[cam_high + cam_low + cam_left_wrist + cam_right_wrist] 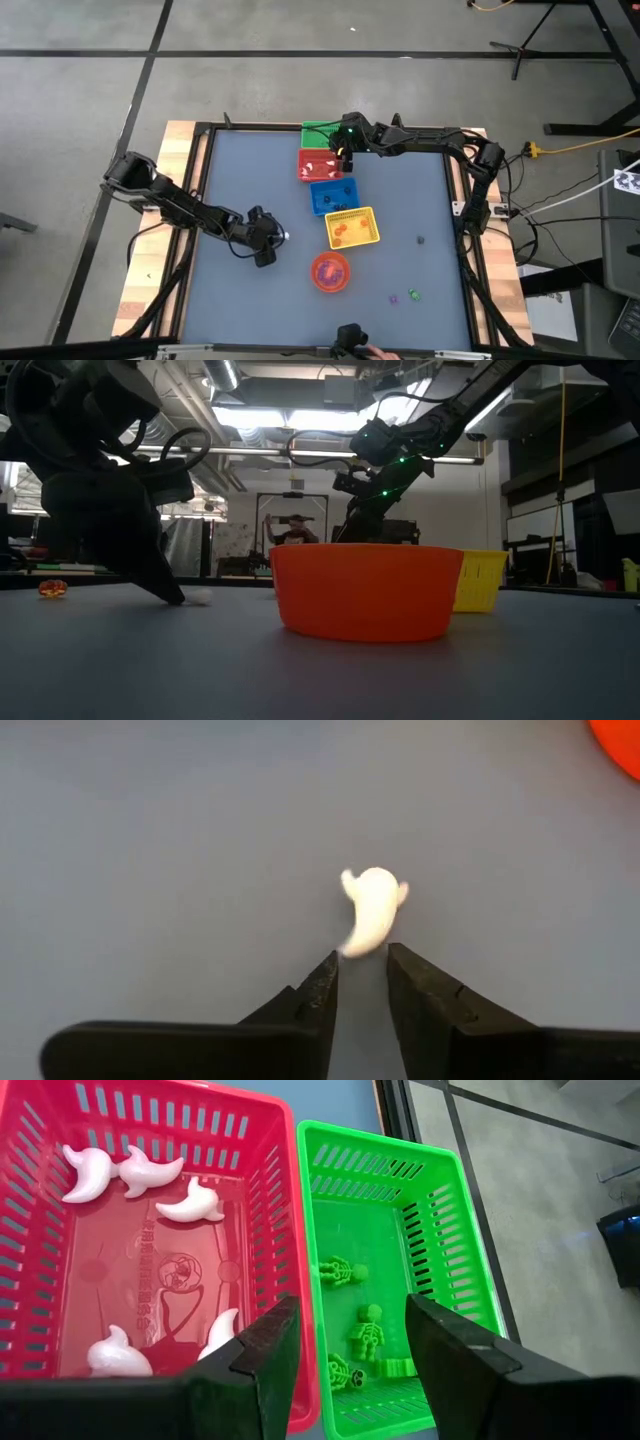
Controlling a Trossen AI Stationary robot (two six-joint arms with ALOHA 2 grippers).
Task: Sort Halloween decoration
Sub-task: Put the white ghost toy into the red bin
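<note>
A small white ghost trinket (372,910) lies flat on the grey table (250,170), left of the orange bowl (331,271). My left gripper (362,960) is low over the table. Its fingers are narrowly apart on either side of the ghost's tail tip. My right gripper (350,1315) hangs open and empty at the far side, above the red basket (150,1280), which holds several white ghosts, and the green basket (400,1230), which holds green skeletons. My left gripper has the ghost's tail tip (353,948) at the free ends of its two fingers, which slant down at it and lie along the ghost. The ghost rests on the table. Whether the fingers touch it, I cannot tell.
A blue basket (333,195) and a yellow basket (352,227) continue the row toward the bowl. Loose trinkets lie at the right (420,239) and near right (414,294). A small orange pumpkin (53,588) shows in the low view. A person stands in the room beyond.
</note>
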